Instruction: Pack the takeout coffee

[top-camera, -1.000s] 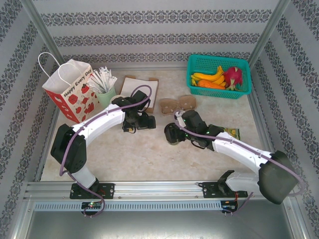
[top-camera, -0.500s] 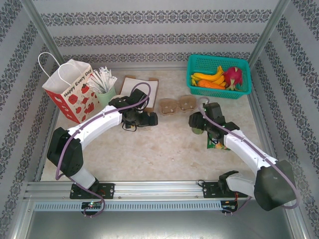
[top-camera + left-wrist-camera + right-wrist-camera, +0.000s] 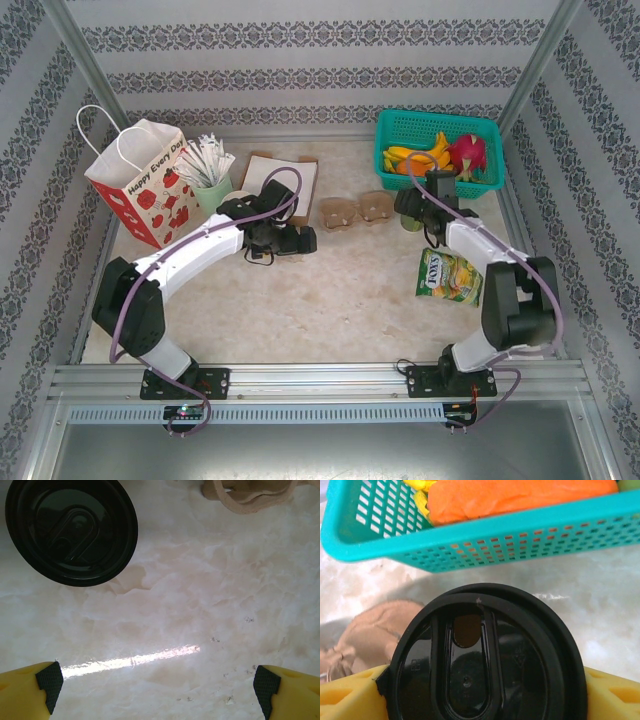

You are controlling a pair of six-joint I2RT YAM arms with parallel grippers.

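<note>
From above: teal basket of bananas and a dragon fruit; pale cup crammed with white sticks. Right gripper moving just before the basket, swung over from mid-table, uncovering a snack packet. Left wrist: left gripper spread wide, one coffee cup standing ahead. Right wrist: right gripper pinching the other coffee cup, close by the basket wall.
</note>
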